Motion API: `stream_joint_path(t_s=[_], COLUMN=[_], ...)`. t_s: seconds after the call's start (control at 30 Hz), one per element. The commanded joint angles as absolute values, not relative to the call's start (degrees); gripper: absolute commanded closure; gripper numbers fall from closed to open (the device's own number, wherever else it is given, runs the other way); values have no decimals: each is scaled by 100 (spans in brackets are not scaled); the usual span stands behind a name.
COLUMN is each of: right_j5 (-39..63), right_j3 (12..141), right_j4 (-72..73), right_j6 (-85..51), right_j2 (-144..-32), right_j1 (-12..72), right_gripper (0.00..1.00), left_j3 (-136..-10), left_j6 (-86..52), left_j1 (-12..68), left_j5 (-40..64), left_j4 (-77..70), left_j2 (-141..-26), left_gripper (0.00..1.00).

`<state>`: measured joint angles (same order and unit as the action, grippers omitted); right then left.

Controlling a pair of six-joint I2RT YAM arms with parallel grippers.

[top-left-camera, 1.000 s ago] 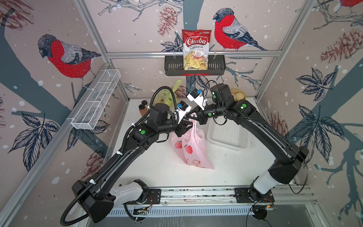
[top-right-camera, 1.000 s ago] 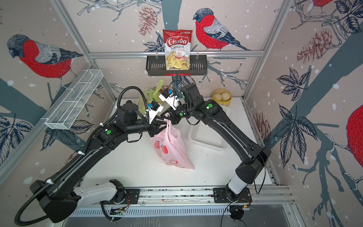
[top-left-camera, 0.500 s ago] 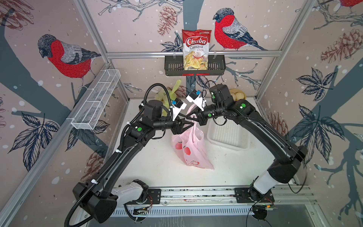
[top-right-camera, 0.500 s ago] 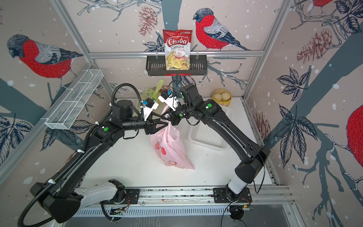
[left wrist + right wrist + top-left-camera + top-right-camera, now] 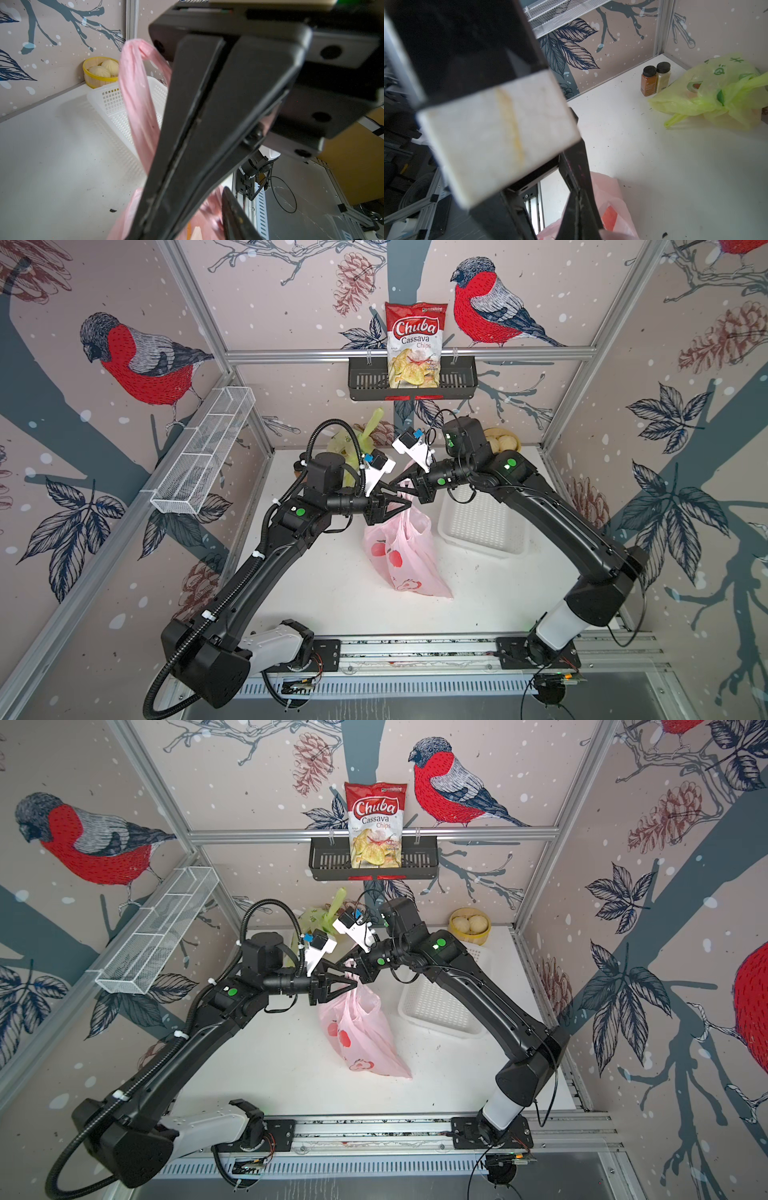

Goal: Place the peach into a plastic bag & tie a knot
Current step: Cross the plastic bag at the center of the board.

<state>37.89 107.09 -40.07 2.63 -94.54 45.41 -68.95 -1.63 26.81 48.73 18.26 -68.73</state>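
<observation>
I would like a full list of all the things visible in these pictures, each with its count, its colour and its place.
pink plastic bag: one, pink with red prints, middle of the table, top lifted
white basket: one, white, right of the pink bag
steamer: one, yellow, back right corner
buns: at least two, pale, in the steamer
green plastic bag: one, green, back left
spice jars: two, black lids, beside the green bag
chips bag: one, red and white, in the wall basket
wall basket: one, black, back wall
wire shelf: one, white, left wall
table: one, white
left claw: black, at the bag's top, grip unclear
right claw: black, shut on the bag's handle
</observation>
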Motion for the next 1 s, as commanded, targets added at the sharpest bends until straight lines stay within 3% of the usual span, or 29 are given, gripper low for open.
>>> stream_joint_path(t_s=[0.0, 0.17, 0.33, 0.4, 0.5, 0.63, 0.67, 0.77, 0.97], right_j5=[4109, 4255, 4350, 4340, 4251, 3915, 3813, 3694, 3516], right_j3=[10630, 10370, 10205, 10165, 10093, 9910, 9841, 9501, 9034], right_j4=[-3629, -3287, -3125, -3112, -3055, -2853, -2756, -2347, -1820], right_j6=[-19, -220, -342, -367, -478, -808, -914, -1215, -1677], right_j2=[-9539, -9511, -9483, -9458, -9377, -9064, -8950, -8481, -7773], right_j1=[4566, 4578, 4586, 4583, 4565, 4445, 4396, 4162, 3698], right_gripper=[100, 100, 100, 100, 90, 43, 38, 25, 19], left_j3=[-6778, -6611, -6522, -6478, -6388, -6222, -6201, -6144, -6124], left_j6=[-305, -517, -679, -730, -782, -850, -853, -853, -826], left_j1=[2671, 2667, 2672, 2672, 2671, 2671, 2671, 2669, 2672], left_j5=[5070, 5070, 5089, 5089, 4975, 4838, 4818, 4764, 4770], left_j4=[1223, 826, 598, 483, 371, 207, 195, 159, 202], left_j2=[-6796, -6713, -6716, -6708, -6684, -6589, -6567, -6512, -6511], left_gripper=[62, 75, 98, 100, 100, 100, 100, 100, 100])
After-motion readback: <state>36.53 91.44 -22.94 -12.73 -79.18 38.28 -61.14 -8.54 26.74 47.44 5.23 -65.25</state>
